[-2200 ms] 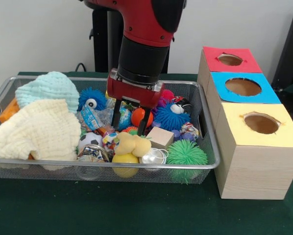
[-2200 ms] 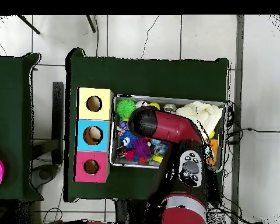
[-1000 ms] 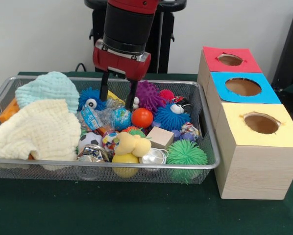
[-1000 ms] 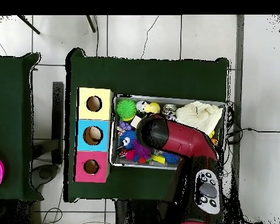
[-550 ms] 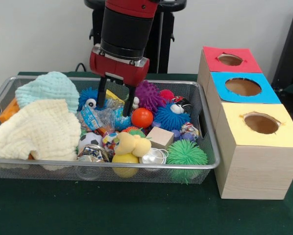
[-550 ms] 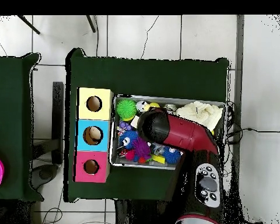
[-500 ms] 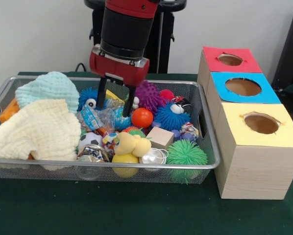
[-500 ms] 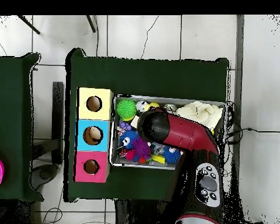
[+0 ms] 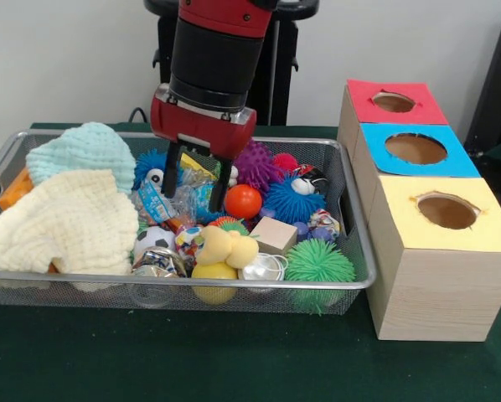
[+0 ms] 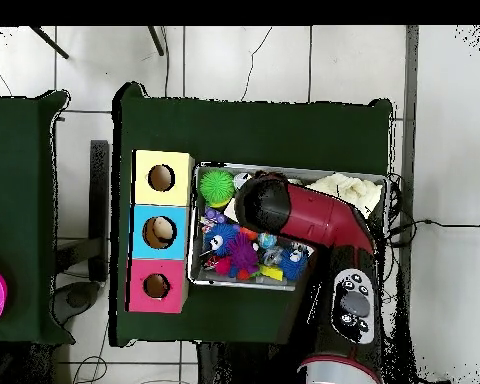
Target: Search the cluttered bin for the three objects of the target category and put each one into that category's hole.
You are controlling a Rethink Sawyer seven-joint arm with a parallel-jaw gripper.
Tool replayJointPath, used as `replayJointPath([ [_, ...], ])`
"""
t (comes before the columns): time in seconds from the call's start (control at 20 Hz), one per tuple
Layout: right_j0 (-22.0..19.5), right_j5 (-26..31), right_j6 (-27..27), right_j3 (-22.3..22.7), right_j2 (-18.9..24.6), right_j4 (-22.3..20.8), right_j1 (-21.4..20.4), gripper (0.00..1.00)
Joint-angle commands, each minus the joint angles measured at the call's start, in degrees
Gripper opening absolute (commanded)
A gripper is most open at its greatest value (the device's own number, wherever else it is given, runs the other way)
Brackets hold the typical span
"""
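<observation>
Currently, the scene by size:
Table: green cloth (image 9: 234,368) carries both bin and boxes, so anything lifted has only a short way to travel.
Bin: wire-mesh basket (image 9: 175,283) with low walls, open from above; its load is heaped, which explains the searching.
Boxes: three wooden cubes stand just beside the bin, topped red (image 9: 395,101), blue (image 9: 415,149) and yellow (image 9: 446,211), each with a round hole facing up to take a drop.
Arm: red and black arm (image 9: 213,59) hangs near vertical over the bin's middle; from overhead it covers that part of the clutter (image 10: 294,215).
Cloths: cream cloth (image 9: 62,222) and pale blue one (image 9: 83,151) fill the left end, likely hiding more beneath.
Gripper: gripper (image 9: 193,194) has its two dark fingers spread apart and pointing down, nothing held; they hover above the clutter.
Targets: category unstated, so the three cannot be named; all candidates remain in the bin.
Neighbours: orange ball (image 9: 243,201) sits just beside one finger, purple spiky ball (image 9: 257,162) behind; either could be nudged.
</observation>
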State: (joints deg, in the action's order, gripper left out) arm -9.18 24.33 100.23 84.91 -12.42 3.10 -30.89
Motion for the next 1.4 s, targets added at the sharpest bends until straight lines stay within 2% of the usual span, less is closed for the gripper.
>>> replayJointPath([
  [0.05,3.47,4.83,19.78,-3.02,-1.41,6.34,3.51,1.0],
  [0.15,4.72,5.86,23.06,-2.99,-2.84,9.36,4.1,1.0],
  [0.35,6.03,6.07,25.06,-3.14,-5.14,13.33,5.26,1.0],
  [0.7,7.9,8.33,29.26,-4.64,-8.88,17.21,7.04,1.0],
  [1.0,10.87,11.81,39.83,-2.72,-11.79,22.32,7.07,1.0],
  [1.1,11.82,12.55,42.3,-1.74,-12.97,23.41,6.82,1.0],
  [1.4,12.35,10.1,44.52,-0.41,-13.8,24.52,7.01,1.0],
])
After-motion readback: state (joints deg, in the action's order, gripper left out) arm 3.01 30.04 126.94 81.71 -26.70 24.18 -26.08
